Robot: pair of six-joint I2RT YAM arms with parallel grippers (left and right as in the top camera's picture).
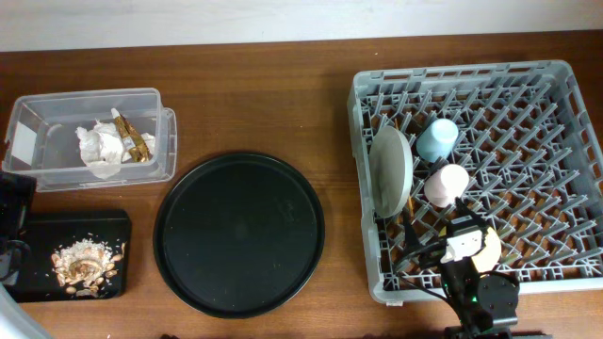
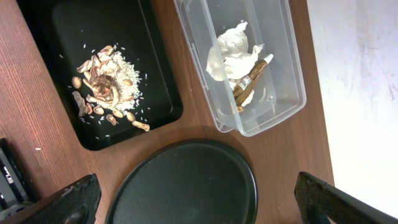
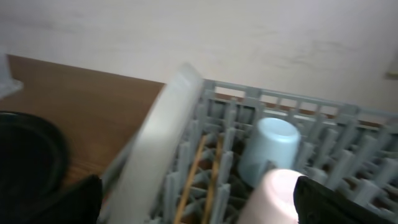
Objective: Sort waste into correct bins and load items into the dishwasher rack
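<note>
The grey dishwasher rack [image 1: 565,85] holds the upright grey-white plate [image 1: 391,169], the light-blue cup [image 1: 437,138], the pink cup [image 1: 446,184] and the yellow bowl [image 1: 490,251], which is partly under my right arm. My right gripper [image 1: 462,240] is open and empty over the rack's front. Its wrist view shows the plate [image 3: 158,149], the chopsticks [image 3: 200,177], the blue cup [image 3: 268,149] and the pink cup [image 3: 273,199] between the fingers [image 3: 199,205]. My left gripper [image 2: 199,202] is open and empty at the far left [image 1: 13,226]. The clear tub [image 1: 38,118] holds napkins [image 1: 99,146] and the gold wrapper [image 1: 135,141]. The shallow black tray [image 1: 33,231] holds food scraps [image 1: 83,261].
The large round black tray [image 1: 238,233] lies between the bins and the rack. It also shows in the left wrist view [image 2: 186,183], below the tub [image 2: 283,74] and the shallow tray [image 2: 81,25]. A white wall runs along the table's far edge.
</note>
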